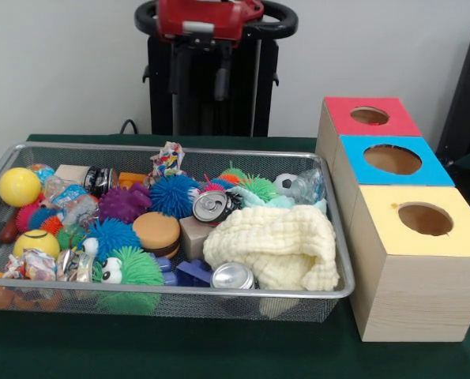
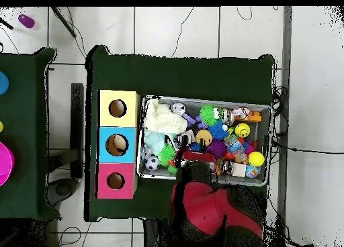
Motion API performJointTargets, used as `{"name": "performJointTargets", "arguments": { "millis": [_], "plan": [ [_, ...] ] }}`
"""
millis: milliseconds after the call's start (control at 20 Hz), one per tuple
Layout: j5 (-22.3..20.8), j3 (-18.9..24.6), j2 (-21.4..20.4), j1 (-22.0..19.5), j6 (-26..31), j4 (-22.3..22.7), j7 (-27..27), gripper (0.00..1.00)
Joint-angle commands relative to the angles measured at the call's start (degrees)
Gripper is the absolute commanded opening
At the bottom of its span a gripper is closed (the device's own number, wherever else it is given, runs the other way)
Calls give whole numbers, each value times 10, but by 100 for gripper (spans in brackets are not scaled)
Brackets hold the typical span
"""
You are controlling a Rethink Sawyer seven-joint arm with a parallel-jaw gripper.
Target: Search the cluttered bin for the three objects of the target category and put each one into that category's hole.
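A wire mesh bin (image 1: 77,147) (image 2: 208,101) holds a jumble of toys. Among them are a cream cloth (image 1: 274,245) (image 2: 161,118), a silver can (image 1: 212,206) at the middle, a second can (image 1: 233,276) by the front rim and a dark can (image 1: 100,180) at the back left. Several spiky balls lie there too: blue (image 1: 172,194), purple (image 1: 124,203), green (image 1: 132,268). Beside the bin stand three wooden boxes with round holes: red (image 1: 370,115) (image 2: 115,180), blue (image 1: 392,159) (image 2: 117,145), yellow (image 1: 425,219) (image 2: 117,108). In the overhead view my gripper (image 2: 182,145) hangs over the bin's middle; the front view shows the red arm (image 1: 207,16) and its dark fingers high above.
A yellow ball (image 1: 19,186), a smiley ball (image 1: 35,242), a toy burger (image 1: 156,232), a small football (image 1: 285,183) and crumpled wrappers also fill the bin. The table has a dark green cloth (image 1: 179,347). A second green table (image 2: 20,123) stands at the overhead view's left.
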Motion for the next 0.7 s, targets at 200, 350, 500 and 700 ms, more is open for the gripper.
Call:
{"name": "performJointTargets", "arguments": {
  "millis": [200,350,500,700],
  "plan": [
    [-21,240,-82,-129,143,88,-7,100],
    [24,318,-94,-192,201,82,-94,100],
    [50,376,-98,-238,239,74,-146,100],
    [78,448,-105,-294,279,67,-191,100]
  ]
}}
